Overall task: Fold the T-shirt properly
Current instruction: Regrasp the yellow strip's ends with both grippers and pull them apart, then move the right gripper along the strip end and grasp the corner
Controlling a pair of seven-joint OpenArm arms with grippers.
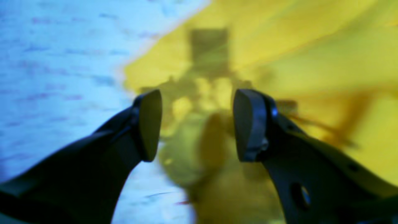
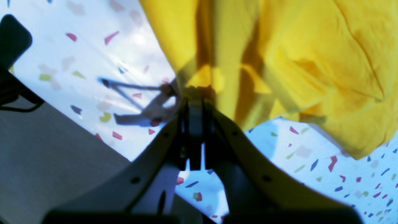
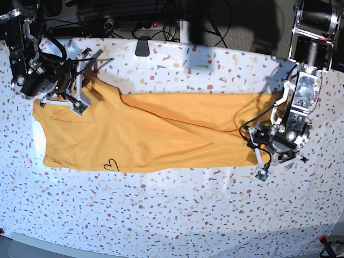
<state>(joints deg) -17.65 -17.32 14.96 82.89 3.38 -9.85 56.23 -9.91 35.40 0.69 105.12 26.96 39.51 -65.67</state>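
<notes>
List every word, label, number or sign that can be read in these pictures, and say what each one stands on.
No readable word, brand or number shows in any view.
Small black heart outline: a sign, not text, drawn on the T-shirt near its lower edge in the base view.
No lettering beside the heart shows in these views.
Coloured flecks on the table cover: a pattern, not writing.
The left wrist view is too blurred to show any print.

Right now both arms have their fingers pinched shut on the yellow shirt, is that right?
Not quite. Only the right arm's fingers are pinched shut on the T-shirt. The left wrist view shows the left arm's fingers spread wide apart over the cloth, holding nothing.
</notes>
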